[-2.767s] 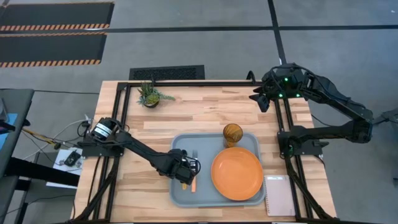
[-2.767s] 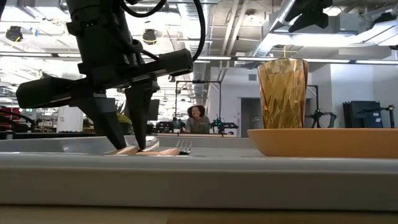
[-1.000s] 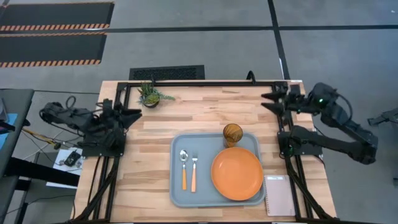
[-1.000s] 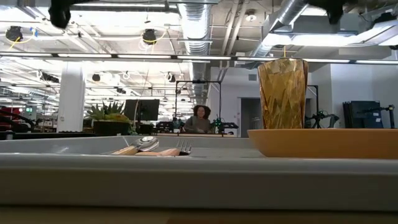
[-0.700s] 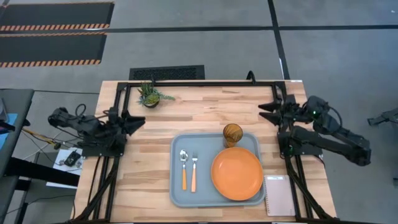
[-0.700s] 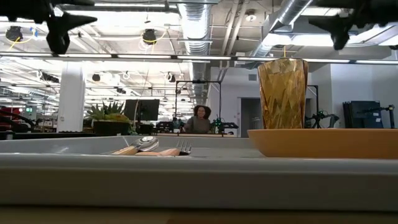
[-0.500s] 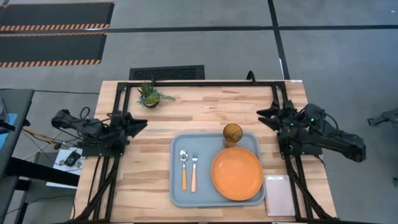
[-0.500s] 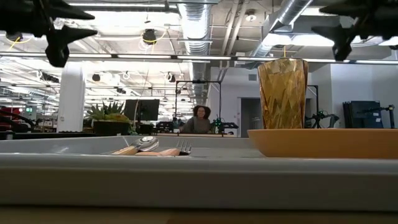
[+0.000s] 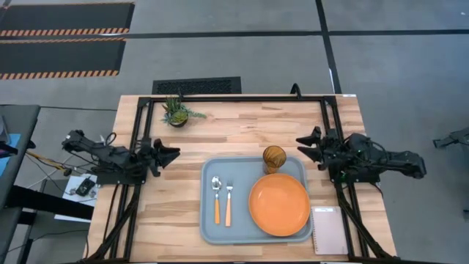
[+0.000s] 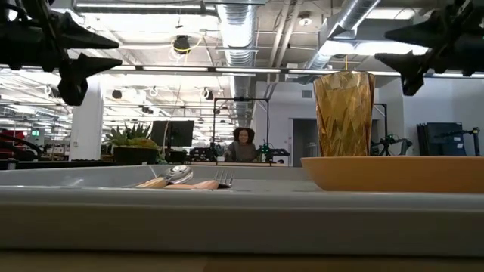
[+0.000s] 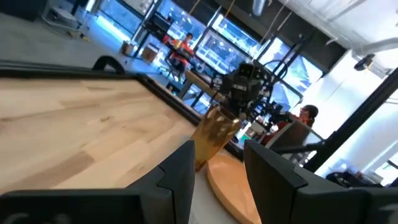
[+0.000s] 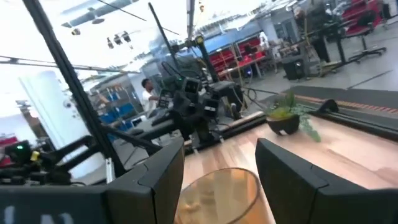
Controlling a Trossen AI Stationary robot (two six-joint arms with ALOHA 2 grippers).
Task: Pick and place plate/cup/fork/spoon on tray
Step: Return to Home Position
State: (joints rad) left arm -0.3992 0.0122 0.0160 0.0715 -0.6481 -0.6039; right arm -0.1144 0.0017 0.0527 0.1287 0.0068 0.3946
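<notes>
The light blue-grey tray lies on the wooden table. On it rest the orange plate, the amber ribbed cup upright at its far edge, the spoon and the fork side by side with orange handles toward the near edge. My left gripper is open and empty over the table's left part. My right gripper is open and empty right of the cup. The cup also shows in the left wrist view and the right wrist view.
A small potted green plant stands at the far left of the table. A white spiral notepad lies right of the tray near the front edge. Black frame rails run along the table's far, left and right sides.
Both arms have folded back toward their rest places at the table's sides. My left gripper has moved toward the table's left and far edges, and my right gripper toward the near edge. Both stay open and empty. The things on the tray have not moved.
</notes>
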